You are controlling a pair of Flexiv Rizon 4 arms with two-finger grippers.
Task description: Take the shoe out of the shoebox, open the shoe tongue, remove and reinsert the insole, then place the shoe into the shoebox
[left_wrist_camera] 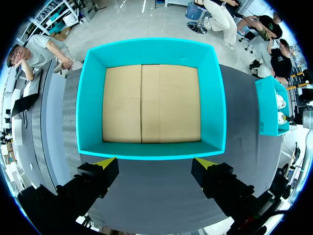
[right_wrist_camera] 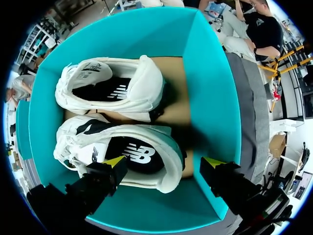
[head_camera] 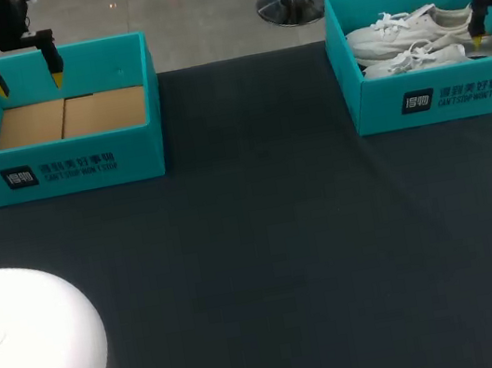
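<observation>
**Position of parts.** The shoebox point(head_camera: 440, 100) stands at 2 o'clock on the table point(head_camera: 264, 237). It holds two white shoes lying side by side. A second box, the empty box point(head_camera: 73, 166), stands at 10 o'clock.

**Right claw.** The right claw point(right_wrist_camera: 164, 164) hangs over the 3 o'clock end of the shoebox. Its fingers are spread wide and grip nothing. In the right wrist view, one yellow tip is above the heel opening of the near shoe point(right_wrist_camera: 98, 142). The other tip is past the heel, above the floor of the shoebox, close to its end wall. No contact with the shoe can be seen.

**Left claw.** The left claw point(head_camera: 27, 79) hangs over the empty box. Its fingers are spread wide and grip nothing.

**Governing relation.** In the head view each shoe lies with its long axis from 9 o'clock to 3 o'clock: toe at 9, heel at 3. The heel of the near shoe is directly below the right claw. The rest of the shoe runs ahead of the claw, toward 9 o'clock. The far shoe point(right_wrist_camera: 112, 88) lies just beyond it, parallel and touching or nearly so.

**Assessment.** The right arm is much the nearer arm; the left arm is well apart, across the table. The first step, lifting a shoe out, is not yet done. The line between the fingertips appears to run along the shoe, not across it. A grip on the heel rim is therefore the likely approach.
</observation>
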